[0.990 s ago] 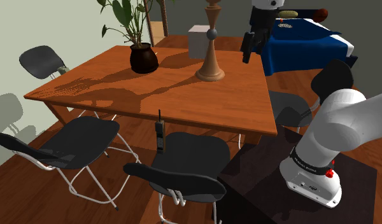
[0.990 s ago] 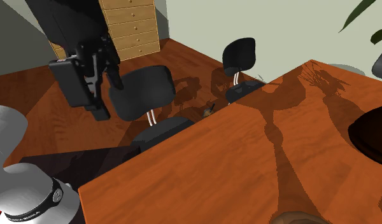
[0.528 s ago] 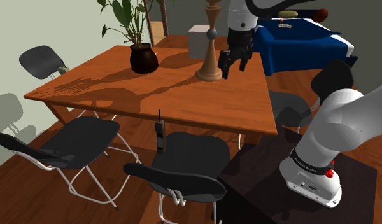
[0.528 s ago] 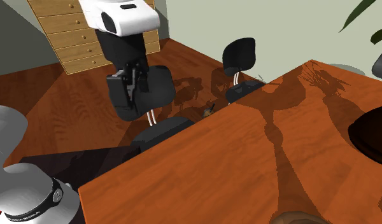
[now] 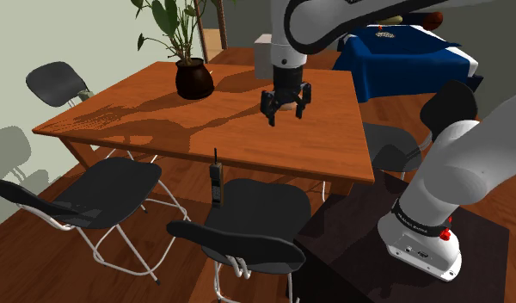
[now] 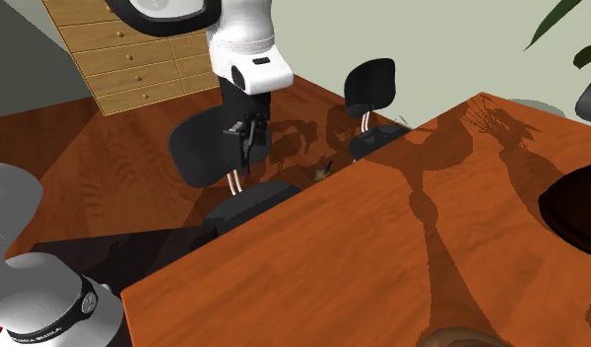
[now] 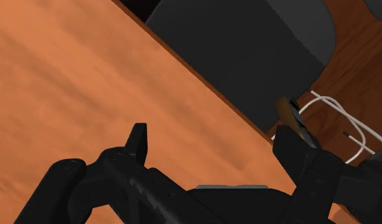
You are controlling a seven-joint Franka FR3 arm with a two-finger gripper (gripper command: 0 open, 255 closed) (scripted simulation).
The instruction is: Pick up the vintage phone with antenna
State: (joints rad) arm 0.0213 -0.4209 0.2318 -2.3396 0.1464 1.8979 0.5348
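Shoulder view: black two-finger gripper (image 5: 285,109) hangs over the reddish-brown wooden table (image 5: 144,116), fingers spread wide, gripping nothing. Dark brick-shaped phone with thin antenna (image 5: 215,181) stands upright at the table's near edge, beside a black chair seat (image 5: 258,207), well apart from the gripper.
Second exterior view: gripper (image 6: 246,148) seen side-on; phone top (image 6: 323,170) pokes past the table edge.
Wrist view: fingers apart over bare tabletop; phone (image 7: 290,116) just beyond the edge, near one fingertip.

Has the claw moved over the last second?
Yes. The claw has swung toward the shoulder view's left and downward, nearer the dark plant pot, and is now above the table.
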